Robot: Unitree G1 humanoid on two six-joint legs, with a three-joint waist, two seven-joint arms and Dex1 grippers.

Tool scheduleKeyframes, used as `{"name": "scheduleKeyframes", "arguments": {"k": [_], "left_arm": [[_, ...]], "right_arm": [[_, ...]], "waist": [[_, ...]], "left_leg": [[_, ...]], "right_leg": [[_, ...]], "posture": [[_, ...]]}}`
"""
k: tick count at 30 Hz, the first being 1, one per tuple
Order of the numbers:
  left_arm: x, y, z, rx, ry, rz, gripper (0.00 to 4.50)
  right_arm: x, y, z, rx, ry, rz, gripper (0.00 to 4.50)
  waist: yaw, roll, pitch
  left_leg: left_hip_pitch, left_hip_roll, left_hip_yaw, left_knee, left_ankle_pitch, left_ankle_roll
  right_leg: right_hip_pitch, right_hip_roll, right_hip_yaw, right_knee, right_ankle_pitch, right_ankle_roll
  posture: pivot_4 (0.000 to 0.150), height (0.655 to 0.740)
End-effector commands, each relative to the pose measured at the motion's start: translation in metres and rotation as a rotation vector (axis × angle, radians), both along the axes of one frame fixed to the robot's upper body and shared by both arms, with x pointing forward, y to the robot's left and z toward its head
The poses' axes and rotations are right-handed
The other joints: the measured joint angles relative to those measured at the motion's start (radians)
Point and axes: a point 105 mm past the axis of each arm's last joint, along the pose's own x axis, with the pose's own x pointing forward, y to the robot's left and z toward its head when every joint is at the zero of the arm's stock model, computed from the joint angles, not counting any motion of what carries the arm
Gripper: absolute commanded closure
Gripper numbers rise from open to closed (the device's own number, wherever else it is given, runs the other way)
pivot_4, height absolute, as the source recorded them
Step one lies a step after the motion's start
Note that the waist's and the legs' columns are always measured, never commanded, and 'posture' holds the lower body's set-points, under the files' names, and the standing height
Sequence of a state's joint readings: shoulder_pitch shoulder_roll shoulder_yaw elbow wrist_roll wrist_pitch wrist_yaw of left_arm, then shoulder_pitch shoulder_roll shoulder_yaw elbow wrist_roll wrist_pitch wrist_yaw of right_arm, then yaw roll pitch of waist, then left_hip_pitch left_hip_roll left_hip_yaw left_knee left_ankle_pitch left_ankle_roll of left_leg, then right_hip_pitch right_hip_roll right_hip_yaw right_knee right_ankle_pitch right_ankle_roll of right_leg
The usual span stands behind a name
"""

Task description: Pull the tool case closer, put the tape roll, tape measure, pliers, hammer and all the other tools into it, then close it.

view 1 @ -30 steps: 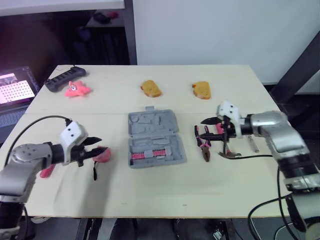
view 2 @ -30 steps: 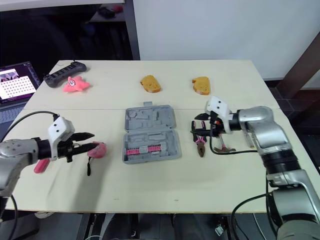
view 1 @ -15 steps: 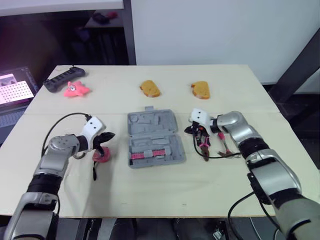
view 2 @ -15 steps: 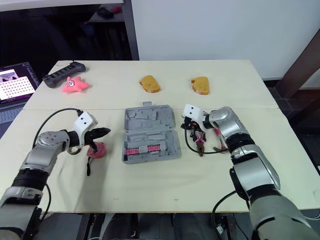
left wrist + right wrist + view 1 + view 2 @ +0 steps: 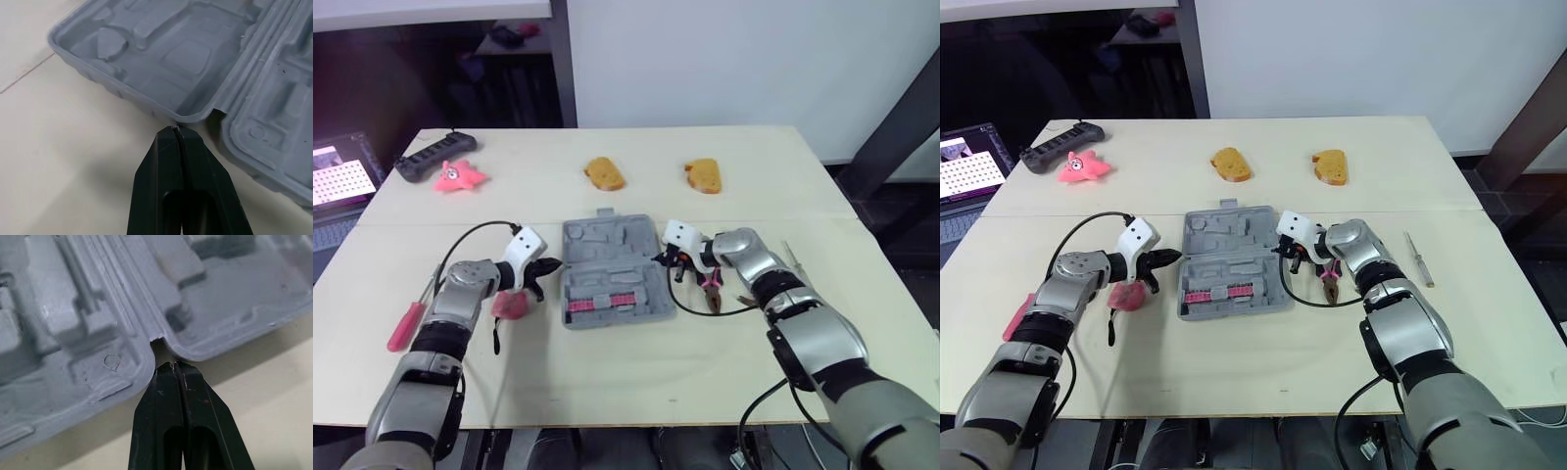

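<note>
The grey tool case [image 5: 612, 269] lies open mid-table, with a pink-striped bit holder [image 5: 600, 303] in its near half. My left gripper [image 5: 551, 266] is shut, its tip at the hinge notch on the case's left edge [image 5: 195, 54]. My right gripper [image 5: 668, 262] is shut too, its tip at the hinge notch on the right edge [image 5: 98, 298]. Neither holds anything. A pink tape measure [image 5: 511, 305] with a black strap lies under my left wrist. Pink-handled pliers [image 5: 713, 292] lie just right of the case. A red screwdriver [image 5: 408, 325] lies at the far left.
A thin metal tool [image 5: 790, 257] lies at the right. Two orange bread-like pieces [image 5: 605, 174] [image 5: 705, 176] sit behind the case. At the back left corner are a pink star toy [image 5: 460, 176] and a black bar [image 5: 433, 157]. A laptop [image 5: 337, 181] stands beyond the table's left edge.
Both arms moved inward to the case. The left gripper left the pink tape measure for the case's left edge. The right gripper left the pliers for its right edge. Both look closed now.
</note>
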State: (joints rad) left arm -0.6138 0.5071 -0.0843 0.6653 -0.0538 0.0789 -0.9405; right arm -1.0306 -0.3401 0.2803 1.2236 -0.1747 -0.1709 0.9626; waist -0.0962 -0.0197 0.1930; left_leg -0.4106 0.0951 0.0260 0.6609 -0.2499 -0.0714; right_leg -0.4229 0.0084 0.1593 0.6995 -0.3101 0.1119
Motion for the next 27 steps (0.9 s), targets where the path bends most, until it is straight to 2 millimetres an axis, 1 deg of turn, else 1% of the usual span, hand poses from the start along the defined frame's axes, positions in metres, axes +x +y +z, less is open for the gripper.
{"name": "scheduleKeyframes", "arguments": {"k": [1, 5, 9, 14, 22, 27], "left_arm": [[-0.003, -0.018, 0.009, -0.026, -0.011, -0.094, 4.5], [-0.007, -0.024, 0.007, -0.048, 0.017, -0.121, 4.5], [-0.006, -0.025, 0.006, -0.067, 0.024, -0.104, 4.5], [-0.008, -0.017, 0.003, -0.046, 0.03, -0.078, 4.5], [-0.024, -0.011, -0.004, -0.029, 0.06, -0.095, 4.5], [-0.043, -0.017, -0.008, -0.046, 0.091, -0.134, 4.5]], "right_arm": [[0.004, 0.016, 0.019, 0.053, -0.056, 0.044, 4.44], [0.0, 0.02, 0.017, 0.055, -0.037, 0.084, 4.44], [-0.003, 0.022, 0.017, 0.07, -0.019, 0.101, 4.44], [-0.009, 0.024, 0.014, 0.081, 0.016, 0.132, 4.44], [-0.023, 0.026, 0.003, 0.101, 0.076, 0.168, 4.44], [-0.035, 0.024, -0.002, 0.117, 0.105, 0.174, 4.44]], "waist": [[-0.003, 0.0, 0.0], [-0.006, 0.0, 0.0], [-0.006, 0.0, 0.0], [-0.008, 0.0, 0.0], [-0.016, 0.0, 0.0], [-0.022, 0.001, 0.0]], "left_leg": [[0.0, 0.0, 0.0, 0.0, 0.0, 0.0], [0.0, 0.0, -0.001, 0.0, 0.0, 0.0], [0.0, 0.0, -0.001, 0.0, 0.0, 0.0], [0.0, 0.0, -0.001, 0.0, 0.0, 0.0], [0.0, 0.0, -0.002, 0.0, 0.0, 0.0], [0.0, 0.0, -0.003, 0.0, 0.0, 0.0]], "right_leg": [[0.0, 0.0, 0.0, 0.0, 0.0, 0.0], [0.0, 0.0, -0.001, 0.0, 0.0, 0.0], [0.0, 0.0, -0.001, 0.0, 0.0, 0.0], [0.0, 0.0, -0.001, 0.0, 0.0, 0.0], [0.001, 0.0, -0.001, 0.0, 0.0, 0.0], [0.001, 0.0, -0.001, 0.0, 0.0, 0.0]], "posture": [[0.15, 0.7129], [0.15, 0.7129], [0.15, 0.7129], [0.15, 0.7129], [0.15, 0.7129], [0.15, 0.7129]]}}
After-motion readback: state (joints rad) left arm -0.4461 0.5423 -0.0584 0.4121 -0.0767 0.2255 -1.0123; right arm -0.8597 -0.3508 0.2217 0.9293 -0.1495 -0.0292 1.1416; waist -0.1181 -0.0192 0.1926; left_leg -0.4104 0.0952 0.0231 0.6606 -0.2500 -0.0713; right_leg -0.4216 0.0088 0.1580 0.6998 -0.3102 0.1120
